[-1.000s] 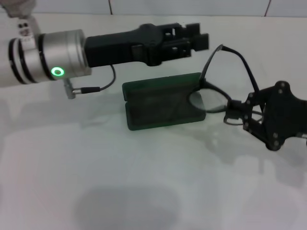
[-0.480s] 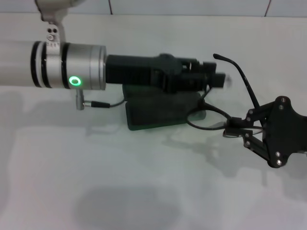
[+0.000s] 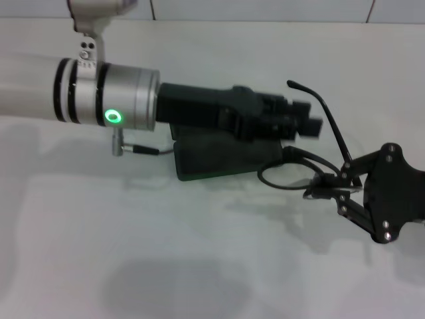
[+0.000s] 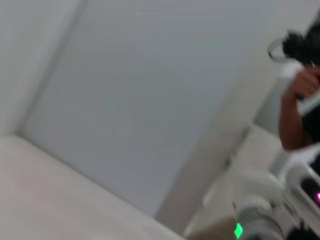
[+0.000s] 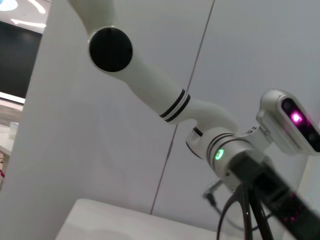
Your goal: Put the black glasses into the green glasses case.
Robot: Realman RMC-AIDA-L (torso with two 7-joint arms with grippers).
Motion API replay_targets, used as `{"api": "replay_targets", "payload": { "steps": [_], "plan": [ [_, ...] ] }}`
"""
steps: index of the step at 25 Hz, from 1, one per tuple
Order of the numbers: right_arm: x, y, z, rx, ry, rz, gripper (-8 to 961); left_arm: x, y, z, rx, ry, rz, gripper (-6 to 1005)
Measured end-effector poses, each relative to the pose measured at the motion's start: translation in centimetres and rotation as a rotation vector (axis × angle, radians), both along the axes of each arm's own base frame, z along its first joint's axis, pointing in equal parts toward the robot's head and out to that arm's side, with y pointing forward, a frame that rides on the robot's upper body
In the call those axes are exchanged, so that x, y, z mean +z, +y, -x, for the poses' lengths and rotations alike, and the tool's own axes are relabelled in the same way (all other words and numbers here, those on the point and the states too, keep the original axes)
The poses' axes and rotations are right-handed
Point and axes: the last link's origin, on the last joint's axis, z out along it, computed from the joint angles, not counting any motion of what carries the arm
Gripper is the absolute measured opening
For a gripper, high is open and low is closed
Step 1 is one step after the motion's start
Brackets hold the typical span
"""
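1. The left gripper [image 3: 302, 119] reaches in from the left across a white table [image 3: 199, 252], its black body stretched over the green glasses case [image 3: 219, 158] and hiding most of the far half of it; whether its fingers are spread or closed cannot be told.
2. The green glasses case lies flat on the table near the centre of the head view, its near edge and left end showing below the arm.
3. The right gripper [image 3: 325, 189] comes in from the right edge, clenched on the black glasses [image 3: 299, 174] at the frame's middle.
4. The black glasses hang just off the case's right end, one lens rim close to or overlapping the case's right corner, one temple arm rising up and back past the left gripper's tip.
5. A green ring light [image 3: 114, 117] glows on the left arm's silver wrist [image 3: 126, 96], with a thin cable [image 3: 143, 149] trailing beneath it.
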Motion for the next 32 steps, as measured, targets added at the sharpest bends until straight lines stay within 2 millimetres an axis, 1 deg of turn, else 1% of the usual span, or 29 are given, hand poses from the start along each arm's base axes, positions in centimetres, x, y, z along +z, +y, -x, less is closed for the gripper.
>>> {"api": "replay_targets", "payload": {
  "steps": [2,4,6,12,15,18,20,22,24,26,30,31,32],
  "plan": [
    [0.0,-0.3,0.0,0.018,0.004,0.004,90,0.6,0.3,0.3,0.024,-0.023,-0.026,547],
    [0.1,-0.7,0.1,0.042,0.02,0.006,91,1.3,0.5,1.1,0.059,-0.042,-0.061,547],
    [0.4,-1.0,0.4,0.072,0.047,-0.002,92,1.5,0.5,1.9,0.074,-0.028,-0.079,547],
    [1.9,-2.0,1.0,0.17,0.201,-0.129,96,1.0,0.5,3.1,0.071,0.063,-0.089,547],
    [2.4,-2.7,1.3,0.227,0.281,-0.151,98,0.3,0.8,3.1,0.068,0.092,-0.107,548],
    [1.5,-2.8,2.2,0.262,0.309,-0.077,100,-1.1,1.3,2.2,0.068,0.094,-0.144,548],
    [0.1,-2.5,2.8,0.262,0.306,0.003,101,-1.8,1.6,1.4,0.053,0.084,-0.174,548],
    [-1.5,-2.0,3.5,0.252,0.291,0.089,102,-1.9,1.8,0.7,0.037,0.06,-0.193,548],
    [-2.7,-1.4,4.0,0.227,0.274,0.147,104,-1.8,1.9,0.1,0.025,0.021,-0.209,548],
    [-3.2,-1.1,3.8,0.189,0.258,0.159,105,-1.5,1.8,-0.2,0.007,-0.017,-0.22,547],
    [-3.6,-0.4,3.0,0.095,0.238,0.124,107,-0.5,0.6,0.0,-0.069,-0.098,-0.26,546],
    [-3.6,-0.3,2.9,0.08,0.236,0.113,108,-0.5,0.6,0.0,-0.069,-0.098,-0.26,547],
    [-3.6,-0.3,2.7,0.067,0.236,0.103,109,-0.2,0.1,0.1,-0.108,-0.122,-0.277,547]
  ]
}}
